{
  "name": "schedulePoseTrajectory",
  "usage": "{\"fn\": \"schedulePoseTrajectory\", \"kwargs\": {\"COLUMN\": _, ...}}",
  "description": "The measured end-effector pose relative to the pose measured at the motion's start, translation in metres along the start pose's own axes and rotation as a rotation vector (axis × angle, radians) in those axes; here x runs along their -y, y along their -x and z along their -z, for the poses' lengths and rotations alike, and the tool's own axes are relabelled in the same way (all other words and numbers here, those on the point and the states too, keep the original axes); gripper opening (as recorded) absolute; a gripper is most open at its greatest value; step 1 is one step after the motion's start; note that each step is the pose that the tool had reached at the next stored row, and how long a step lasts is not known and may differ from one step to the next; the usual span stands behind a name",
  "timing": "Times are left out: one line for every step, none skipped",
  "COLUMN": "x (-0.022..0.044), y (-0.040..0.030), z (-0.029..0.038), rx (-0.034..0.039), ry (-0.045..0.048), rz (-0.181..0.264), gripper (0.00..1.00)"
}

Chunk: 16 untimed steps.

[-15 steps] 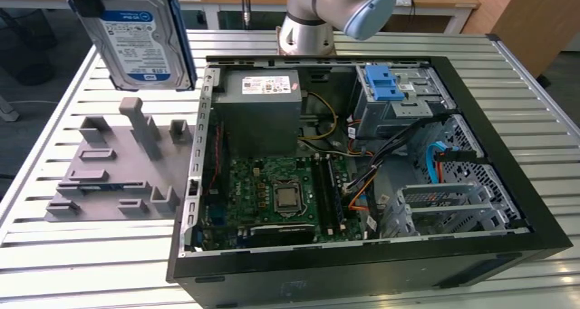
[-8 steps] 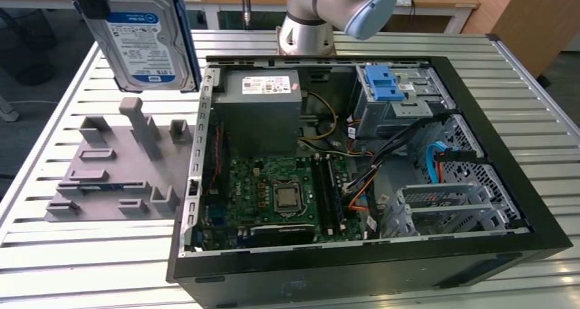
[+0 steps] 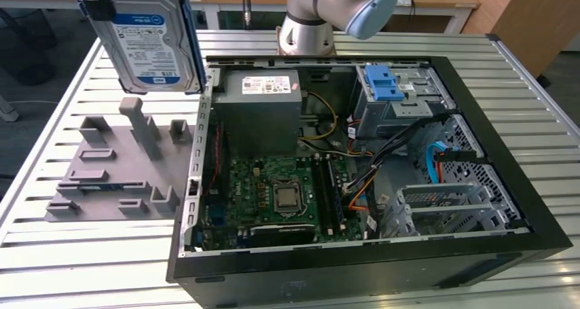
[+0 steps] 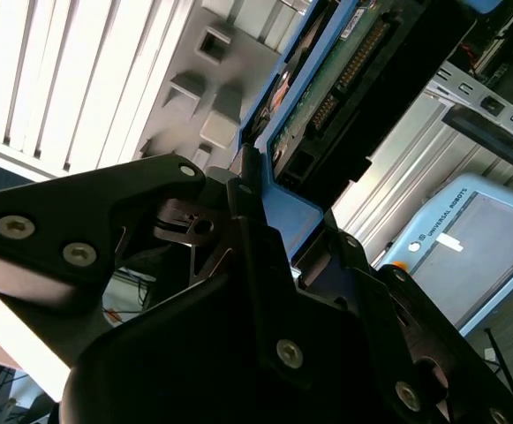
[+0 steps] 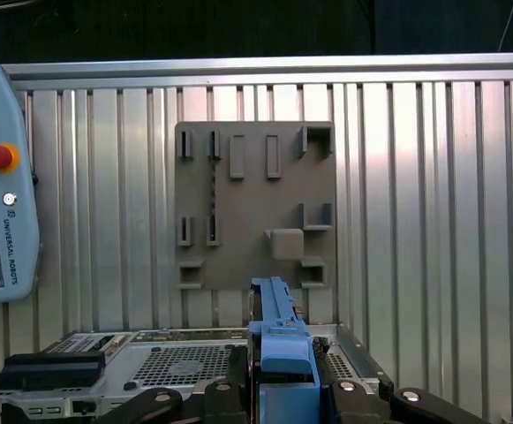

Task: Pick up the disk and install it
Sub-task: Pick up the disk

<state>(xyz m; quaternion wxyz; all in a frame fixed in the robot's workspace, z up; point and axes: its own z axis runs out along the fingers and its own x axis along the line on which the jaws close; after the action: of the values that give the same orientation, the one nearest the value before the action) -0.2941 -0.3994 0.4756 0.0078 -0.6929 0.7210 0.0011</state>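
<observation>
Risks first. The fingers point(image 4: 254, 247) grip the disk point(image 3: 149, 41) by one short end, on its blue plastic rail point(image 5: 282, 344), so most of the weight hangs below the hold. My guess: a jolt or fast swing could make it pivot or slip out, b/c plastic flexes & the contact patch looks small. It'd drop onto the grey holder plate point(image 3: 109, 166) or the surface point(image 3: 54, 255).

Second worry: the open computer case point(image 3: 363, 271) is crowded. Loose cables point(image 3: 399, 149) cross the space by the drive cage point(image 3: 453, 207), and a tilted disk could snag them or clip the case rim. Any twist in the hold prob. means the rails won't line up w/ the cage guides.

Fingers: closed tight on the rail, one each side, nothing else held. In the first wrist view the rail sticks out from between them.

Disk pos.: in the air, upright, label toward the exterior view, hanging below the fingers. It's high over the surface toward the edge on the exterior view's left, approx. above the holder plate or the case wall beside it; can't tell which. It touches neither.
</observation>
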Motion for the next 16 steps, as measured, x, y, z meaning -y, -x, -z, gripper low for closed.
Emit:
{"fn": "schedulePoseTrajectory", "kwargs": {"x": 0.0008, "y": -0.0003, "z": 0.0000, "rx": 0.0000, "ry": 0.0000, "rz": 0.000, "gripper": 0.36}}
{"fn": "schedulePoseTrajectory", "kwargs": {"x": 0.0017, "y": -0.0007, "z": 0.0000, "rx": 0.0000, "ry": 0.0000, "rz": 0.000, "gripper": 0.36}}
{"fn": "schedulePoseTrajectory", "kwargs": {"x": 0.0024, "y": -0.0010, "z": -0.0001, "rx": 0.0001, "ry": -0.0001, "rz": -0.001, "gripper": 0.36}}
{"fn": "schedulePoseTrajectory", "kwargs": {"x": 0.0033, "y": -0.0013, "z": 0.0000, "rx": 0.0000, "ry": 0.0000, "rz": -0.001, "gripper": 0.36}}
{"fn": "schedulePoseTrajectory", "kwargs": {"x": 0.0041, "y": -0.0017, "z": 0.0000, "rx": 0.0000, "ry": 0.0000, "rz": -0.001, "gripper": 0.36}}
{"fn": "schedulePoseTrajectory", "kwargs": {"x": 0.0050, "y": -0.0020, "z": -0.0001, "rx": 0.0000, "ry": 0.0000, "rz": -0.001, "gripper": 0.36}}
{"fn": "schedulePoseTrajectory", "kwargs": {"x": 0.0059, "y": -0.0024, "z": -0.0001, "rx": 0.0001, "ry": -0.0001, "rz": -0.001, "gripper": 0.36}}
{"fn": "schedulePoseTrajectory", "kwargs": {"x": 0.0067, "y": -0.0028, "z": -0.0001, "rx": 0.0000, "ry": 0.0000, "rz": -0.001, "gripper": 0.36}}
{"fn": "schedulePoseTrajectory", "kwargs": {"x": 0.0077, "y": -0.0032, "z": -0.0001, "rx": 0.0000, "ry": 0.0000, "rz": -0.002, "gripper": 0.36}}
{"fn": "schedulePoseTrajectory", "kwargs": {"x": 0.0085, "y": -0.0035, "z": 0.0000, "rx": 0.0000, "ry": 0.0001, "rz": -0.002, "gripper": 0.36}}
{"fn": "schedulePoseTrajectory", "kwargs": {"x": 0.0093, "y": -0.0038, "z": -0.0001, "rx": 0.0000, "ry": 0.0001, "rz": -0.002, "gripper": 0.36}}
{"fn": "schedulePoseTrajectory", "kwargs": {"x": 0.0101, "y": -0.0041, "z": -0.0001, "rx": 0.0000, "ry": 0.0000, "rz": -0.002, "gripper": 0.36}}
{"fn": "schedulePoseTrajectory", "kwargs": {"x": 0.0109, "y": -0.0044, "z": -0.0001, "rx": 0.0000, "ry": 0.0000, "rz": -0.002, "gripper": 0.36}}
{"fn": "schedulePoseTrajectory", "kwargs": {"x": 0.0118, "y": -0.0047, "z": -0.0001, "rx": 0.0000, "ry": 0.0001, "rz": -0.003, "gripper": 0.36}}
{"fn": "schedulePoseTrajectory", "kwargs": {"x": 0.0126, "y": -0.0049, "z": 0.0000, "rx": 0.0000, "ry": 0.0001, "rz": -0.003, "gripper": 0.36}}
{"fn": "schedulePoseTrajectory", "kwargs": {"x": 0.0133, "y": -0.0051, "z": -0.0001, "rx": 0.0000, "ry": 0.0001, "rz": -0.003, "gripper": 0.36}}
